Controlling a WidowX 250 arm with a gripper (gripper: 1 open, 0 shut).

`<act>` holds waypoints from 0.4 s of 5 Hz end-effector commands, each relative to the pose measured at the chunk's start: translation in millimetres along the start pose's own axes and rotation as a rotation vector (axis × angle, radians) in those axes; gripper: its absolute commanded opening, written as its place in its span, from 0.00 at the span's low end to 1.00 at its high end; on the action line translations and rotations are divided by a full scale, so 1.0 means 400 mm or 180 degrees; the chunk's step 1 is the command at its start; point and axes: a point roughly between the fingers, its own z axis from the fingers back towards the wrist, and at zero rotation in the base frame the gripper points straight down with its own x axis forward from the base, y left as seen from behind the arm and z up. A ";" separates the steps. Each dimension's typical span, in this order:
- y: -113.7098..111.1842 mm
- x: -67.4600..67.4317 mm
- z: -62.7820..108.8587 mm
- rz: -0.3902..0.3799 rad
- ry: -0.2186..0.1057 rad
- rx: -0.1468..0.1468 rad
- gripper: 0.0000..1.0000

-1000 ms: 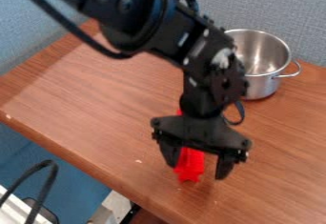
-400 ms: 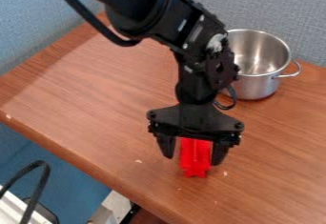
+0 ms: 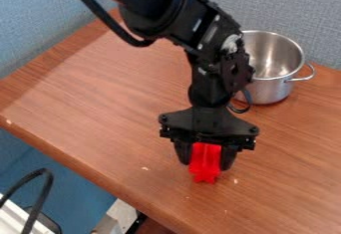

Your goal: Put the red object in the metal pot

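One small change decided this moment: the gripper, which a second before had hung splayed wide over the red object, had its black fingers drawn in against the bar's sides, so it read as clenched on the red object rather than merely straddling it. The arm itself had hardly shifted between the earlier views and this one; it was pointing straight down near the front edge of the wooden table, and the closing was the news. The red bar was down at table level, its lower end poking out below the fingers, with no gap visible beneath it, so by my reading it had not been lifted. The metal pot stood well apart, up and to the right behind the arm, upright and open-mouthed, with nothing visible inside. That meant the grasp looked done and the carry had yet to begin: a lift clear of the table, a swing over to the pot, then a release above its rim. The bar being long, it might catch the rim if it went in tilted.
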 end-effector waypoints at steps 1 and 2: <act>-0.018 0.039 0.012 -0.0102 -0.0164 -0.0059 0.00; -0.021 0.058 -0.008 -0.0109 -0.0180 -0.0045 0.00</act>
